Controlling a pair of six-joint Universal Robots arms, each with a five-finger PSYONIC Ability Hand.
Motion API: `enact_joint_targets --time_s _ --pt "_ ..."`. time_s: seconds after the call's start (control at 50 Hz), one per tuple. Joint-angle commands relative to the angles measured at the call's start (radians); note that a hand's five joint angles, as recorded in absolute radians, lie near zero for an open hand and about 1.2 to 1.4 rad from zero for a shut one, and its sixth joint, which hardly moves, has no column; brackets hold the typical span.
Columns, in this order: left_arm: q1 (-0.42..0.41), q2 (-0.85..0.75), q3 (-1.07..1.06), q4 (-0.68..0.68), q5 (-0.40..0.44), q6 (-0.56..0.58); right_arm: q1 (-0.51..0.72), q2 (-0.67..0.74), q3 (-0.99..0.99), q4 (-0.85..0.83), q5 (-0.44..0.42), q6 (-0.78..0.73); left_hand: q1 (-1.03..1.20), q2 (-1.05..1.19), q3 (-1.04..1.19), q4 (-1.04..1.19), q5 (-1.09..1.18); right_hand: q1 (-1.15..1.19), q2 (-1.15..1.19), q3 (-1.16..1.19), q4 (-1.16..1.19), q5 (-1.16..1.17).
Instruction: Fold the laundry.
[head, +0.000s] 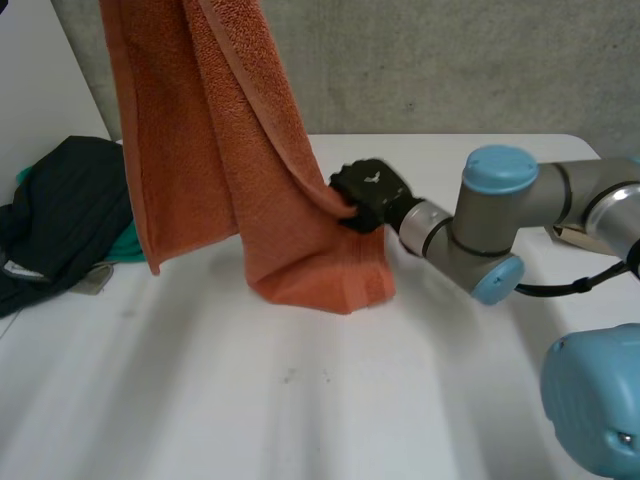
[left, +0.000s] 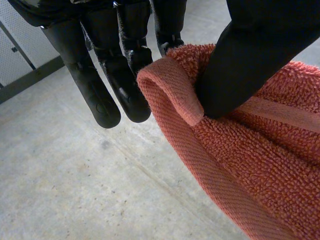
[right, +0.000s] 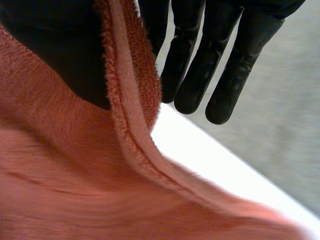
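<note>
An orange towel (head: 215, 150) is held raised over the white worktop (head: 300, 400), its lower end touching it, a hem pinched by the left hand (left: 95, 95) and a side edge by the right hand (head: 368, 192). No fold is judged made; dark garments (head: 60, 210) wait untouched. The towel's top is cut off in the head view.
</note>
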Motion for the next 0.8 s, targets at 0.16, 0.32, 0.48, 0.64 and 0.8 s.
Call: enact_joint_targets --time_s 0.16,0.32,0.48,0.64,0.8 --pt "0.127 -0.078 -0.002 -0.074 -0.035 0.005 -0.218 -0.56 0.417 0.001 0.148 -0.312 0.254 0.197 0.203 0.193 0.257 0.402 0.216 0.215 0.215 0.246" --pt "0.171 -0.184 -0.013 -0.22 -0.078 0.007 -0.264 -0.852 0.611 0.151 0.141 -0.534 0.254 0.197 0.203 0.193 0.257 0.402 0.216 0.215 0.215 0.246" --pt "0.169 -0.435 -0.025 -0.405 -0.096 0.002 -0.258 -0.852 0.658 0.404 0.145 -0.6 0.254 0.197 0.203 0.193 0.257 0.402 0.216 0.215 0.215 0.246" --pt "0.154 -0.708 0.125 -0.413 -0.153 0.01 -0.241 -0.637 0.605 0.394 0.231 -0.739 0.254 0.197 0.203 0.193 0.257 0.402 0.216 0.215 0.215 0.246" --pt "0.148 -0.871 0.565 -0.214 -0.15 0.01 -0.221 -0.445 0.313 -0.02 0.348 -0.722 0.254 0.197 0.203 0.193 0.257 0.402 0.216 0.215 0.215 0.246"
